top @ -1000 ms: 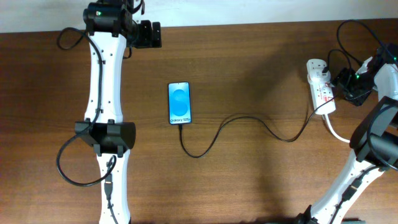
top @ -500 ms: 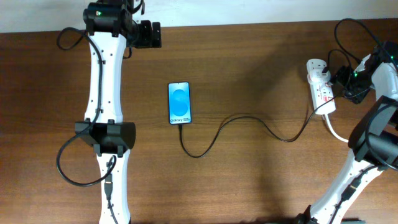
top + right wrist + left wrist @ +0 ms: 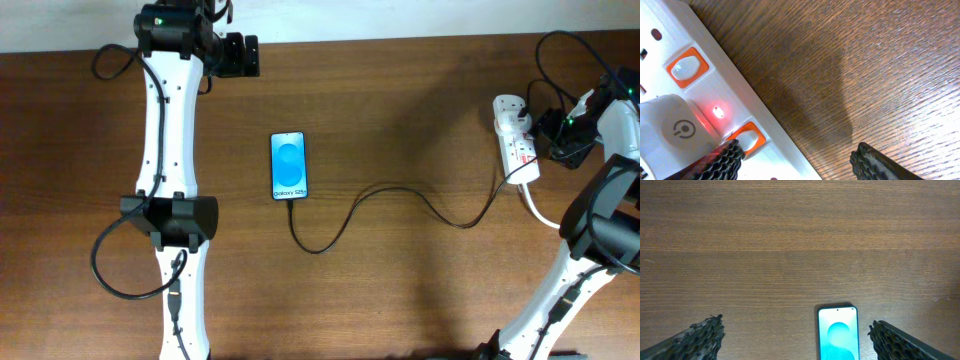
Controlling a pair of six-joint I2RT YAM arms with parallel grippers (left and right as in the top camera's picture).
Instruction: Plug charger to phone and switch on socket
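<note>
The phone lies flat in the middle of the table, blue screen lit; it also shows in the left wrist view. The thin black charger cable runs from the phone's lower end in a loop across to the white socket strip at the right. In the right wrist view the socket shows orange-ringed switches and a red lamp lit beside a white adapter. My right gripper is open, one finger over a switch. My left gripper is open, above the table near the phone.
A thicker white cord leaves the socket strip toward the front right. Black arm cables loop near the right arm and the left arm base. The table's far edge runs along the top.
The right gripper has shifted slightly along the socket strip. The left arm, phone and cable have not moved.
</note>
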